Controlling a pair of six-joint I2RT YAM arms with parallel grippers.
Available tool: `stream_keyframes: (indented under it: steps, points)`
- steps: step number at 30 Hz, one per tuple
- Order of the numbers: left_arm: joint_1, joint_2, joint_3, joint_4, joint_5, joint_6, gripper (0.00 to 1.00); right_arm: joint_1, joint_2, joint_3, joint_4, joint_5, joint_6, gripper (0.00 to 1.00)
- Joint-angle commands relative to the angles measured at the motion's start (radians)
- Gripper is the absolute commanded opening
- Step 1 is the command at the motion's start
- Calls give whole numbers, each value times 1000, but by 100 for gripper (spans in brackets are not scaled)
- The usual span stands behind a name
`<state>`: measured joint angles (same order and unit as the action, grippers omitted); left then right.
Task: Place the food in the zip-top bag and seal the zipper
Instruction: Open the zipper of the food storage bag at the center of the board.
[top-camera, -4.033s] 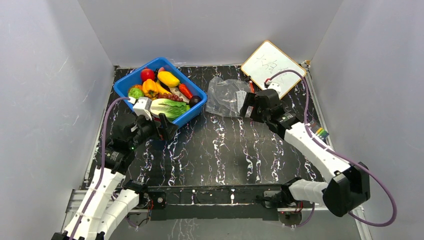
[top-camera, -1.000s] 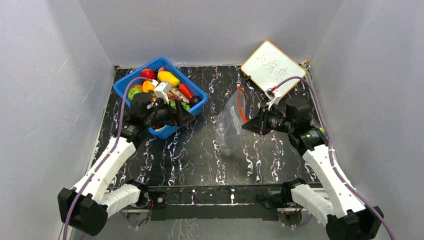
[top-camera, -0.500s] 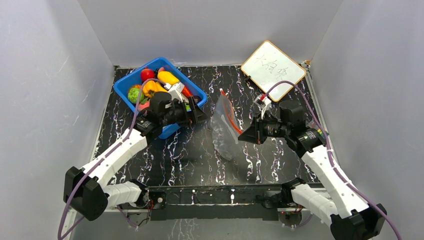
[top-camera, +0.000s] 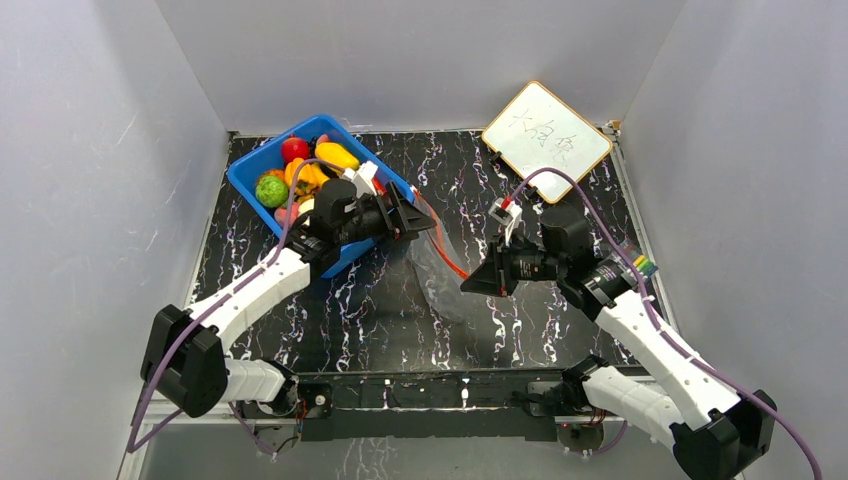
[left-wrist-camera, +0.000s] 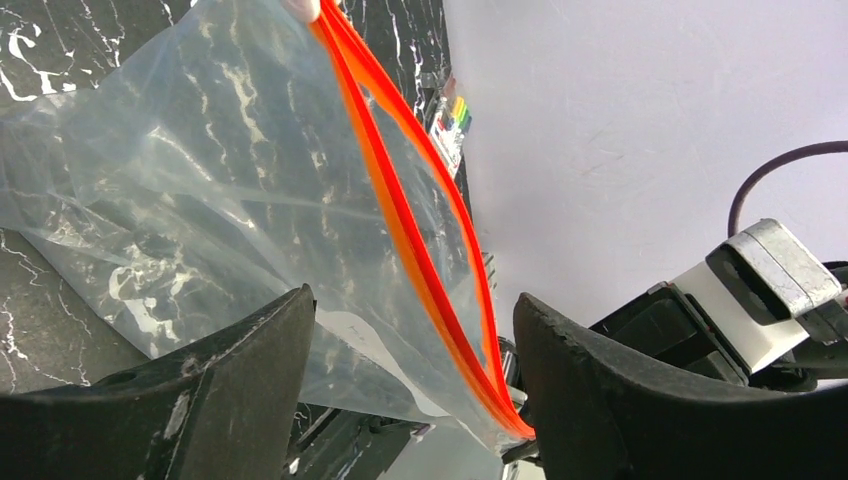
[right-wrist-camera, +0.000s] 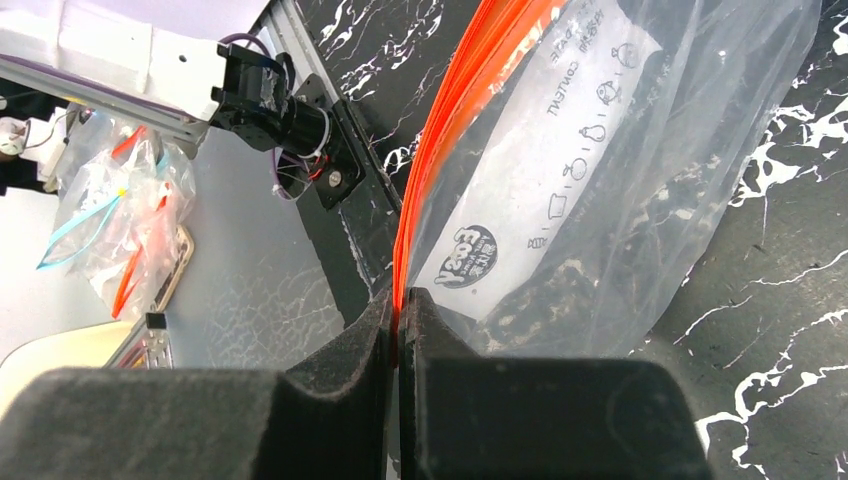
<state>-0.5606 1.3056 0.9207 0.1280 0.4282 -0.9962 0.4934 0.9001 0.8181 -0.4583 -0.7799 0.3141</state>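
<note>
Left arm (top-camera: 255, 290) hides some food (top-camera: 272, 188), blue bin (top-camera: 240, 172).

The top camera looks down from above and behind the arm bases onto the whole table (top-camera: 450, 160). The left wrist camera, close behind the left gripper (left-wrist-camera: 412, 305), faces right. The right wrist camera, close behind the right gripper (right-wrist-camera: 400, 300), faces left and nearward. All three share the bag (top-camera: 430, 290) and its zipper (top-camera: 445, 250).
</note>
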Motion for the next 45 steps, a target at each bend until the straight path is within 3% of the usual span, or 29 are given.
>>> stream_keyframes:
  steps: [1,3,6,10,12,16,18,24,30,39,42,45]
  points:
    - [-4,22,-20,28,3,-16,70,21,-13,-21,76,16,20,0]
    - [-5,33,-23,34,21,-20,68,24,-8,-23,69,12,13,0]
    - [-5,33,-24,23,17,-16,52,28,-3,-21,59,16,6,0]
    - [-5,17,-23,4,-9,-3,43,31,-2,-17,57,20,7,0]
    - [-5,8,-25,-3,-10,1,44,30,-2,-17,57,30,6,0]
    - [-5,-7,-11,-50,-11,4,65,31,-7,-20,52,56,9,0]
    - [-5,-20,-10,-64,-15,-2,66,31,-11,-27,56,61,11,0]
    - [-6,-69,-14,-92,-57,6,60,30,-12,-30,62,83,21,0]
    - [-5,-87,-10,-109,-117,38,61,32,-4,-15,57,81,19,0]
    - [-5,-50,10,-99,-142,51,48,32,-7,-9,59,66,27,0]
    - [-5,-44,11,-82,-146,55,37,32,-6,-8,56,70,24,0]
    - [-5,-42,18,-94,-147,61,36,32,-1,0,38,78,15,0]
